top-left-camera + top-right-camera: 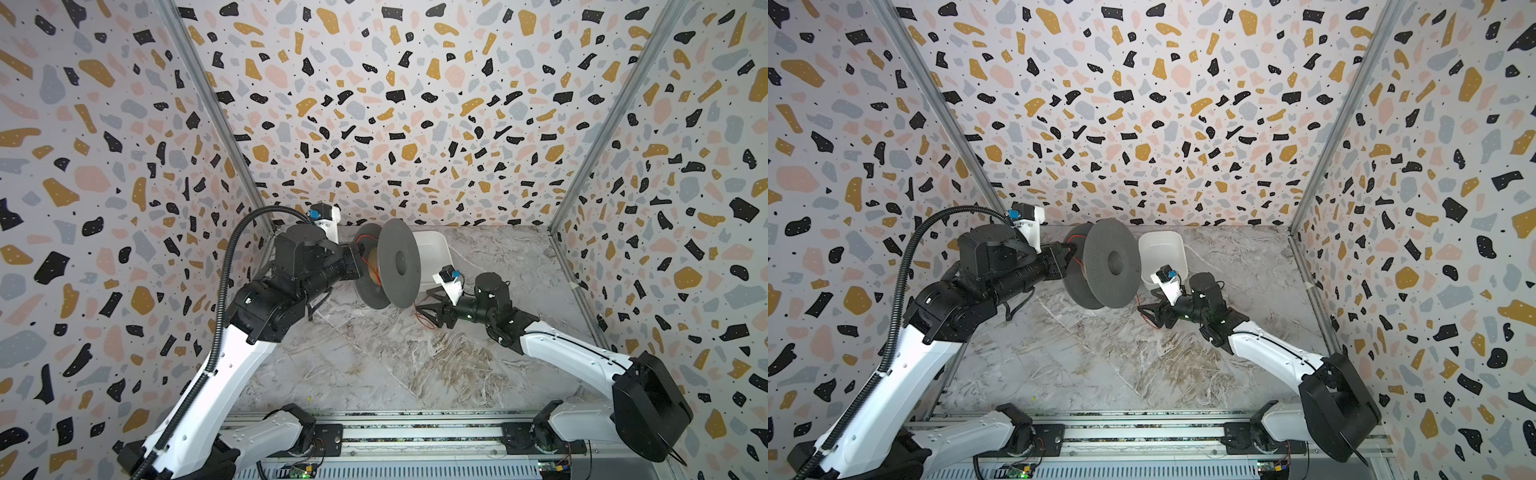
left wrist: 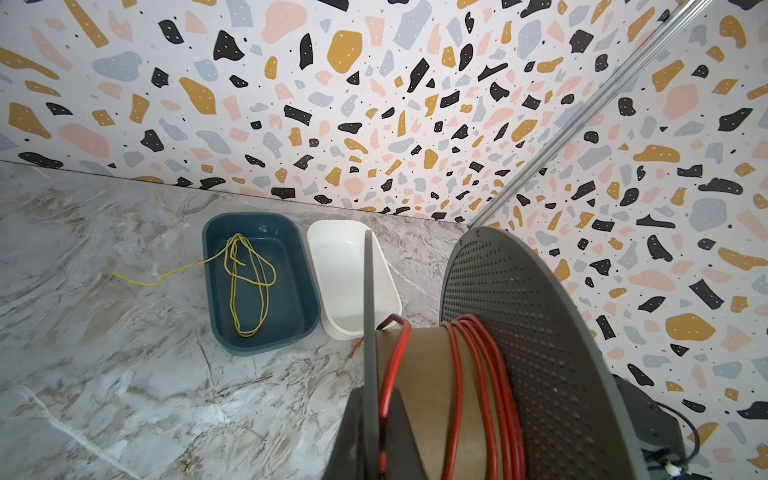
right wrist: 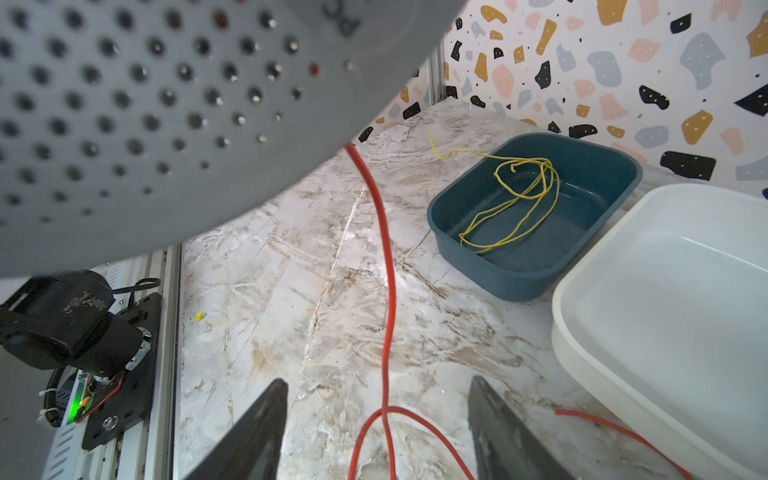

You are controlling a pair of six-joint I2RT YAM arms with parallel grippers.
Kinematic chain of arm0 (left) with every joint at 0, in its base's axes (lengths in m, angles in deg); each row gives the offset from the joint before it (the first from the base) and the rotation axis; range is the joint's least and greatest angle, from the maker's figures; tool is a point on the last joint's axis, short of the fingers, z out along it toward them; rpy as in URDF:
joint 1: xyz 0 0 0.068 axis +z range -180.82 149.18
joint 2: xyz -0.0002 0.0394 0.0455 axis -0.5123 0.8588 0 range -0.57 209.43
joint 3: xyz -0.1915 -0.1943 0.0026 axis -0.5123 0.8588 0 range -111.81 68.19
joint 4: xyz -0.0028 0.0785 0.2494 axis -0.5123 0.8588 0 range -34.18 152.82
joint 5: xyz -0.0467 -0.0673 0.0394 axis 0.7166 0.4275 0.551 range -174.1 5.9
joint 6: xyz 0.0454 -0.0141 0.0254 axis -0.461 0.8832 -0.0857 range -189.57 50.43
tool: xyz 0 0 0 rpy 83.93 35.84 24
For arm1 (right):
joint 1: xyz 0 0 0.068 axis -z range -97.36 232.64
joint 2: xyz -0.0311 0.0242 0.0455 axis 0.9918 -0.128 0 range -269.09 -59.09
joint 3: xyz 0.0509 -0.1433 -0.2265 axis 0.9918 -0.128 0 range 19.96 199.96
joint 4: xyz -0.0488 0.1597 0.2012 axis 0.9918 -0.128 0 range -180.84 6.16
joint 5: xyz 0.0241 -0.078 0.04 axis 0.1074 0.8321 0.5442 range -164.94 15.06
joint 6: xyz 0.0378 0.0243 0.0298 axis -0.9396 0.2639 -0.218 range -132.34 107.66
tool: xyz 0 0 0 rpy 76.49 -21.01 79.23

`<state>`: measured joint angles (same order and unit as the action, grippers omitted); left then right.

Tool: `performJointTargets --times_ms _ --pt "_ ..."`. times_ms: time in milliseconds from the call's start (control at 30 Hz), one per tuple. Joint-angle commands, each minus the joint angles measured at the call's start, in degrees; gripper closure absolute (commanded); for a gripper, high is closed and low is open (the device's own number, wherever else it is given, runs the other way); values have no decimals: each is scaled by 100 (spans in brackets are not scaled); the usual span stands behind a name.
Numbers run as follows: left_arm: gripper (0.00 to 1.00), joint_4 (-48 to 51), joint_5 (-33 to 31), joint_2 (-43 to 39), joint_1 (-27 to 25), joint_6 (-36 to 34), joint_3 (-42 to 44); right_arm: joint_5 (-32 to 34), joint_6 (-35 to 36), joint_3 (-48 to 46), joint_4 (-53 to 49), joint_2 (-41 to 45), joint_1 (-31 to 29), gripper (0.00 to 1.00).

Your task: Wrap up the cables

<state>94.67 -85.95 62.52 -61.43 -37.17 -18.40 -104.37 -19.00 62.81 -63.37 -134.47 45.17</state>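
A grey spool with perforated flanges is held up off the marble table, axis roughly level. My left gripper is shut on the thin edge of one flange. The cables are one red wire: several turns lie on the brown hub, and a strand drops from the spool to the table. There it loops below the fingers of my right gripper. That gripper is open, well above the table, touching nothing.
A teal bin holding a yellow-green wire stands by the back wall. A white bin sits beside it, close behind my right gripper. Walls close in on three sides.
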Motion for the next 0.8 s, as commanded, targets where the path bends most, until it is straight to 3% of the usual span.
performJointTargets --times_ms 0,300,767 --pt "100 -865 -190 -203 -6 240 -75 149 -279 -58 602 -62 -91 35" --pt "100 -857 -461 -161 -6 490 -86 388 -540 -300 1427 -509 -224 55" --pt "100 -1055 -532 -84 -6 717 88 787 -423 -33 1885 -1054 -358 65"
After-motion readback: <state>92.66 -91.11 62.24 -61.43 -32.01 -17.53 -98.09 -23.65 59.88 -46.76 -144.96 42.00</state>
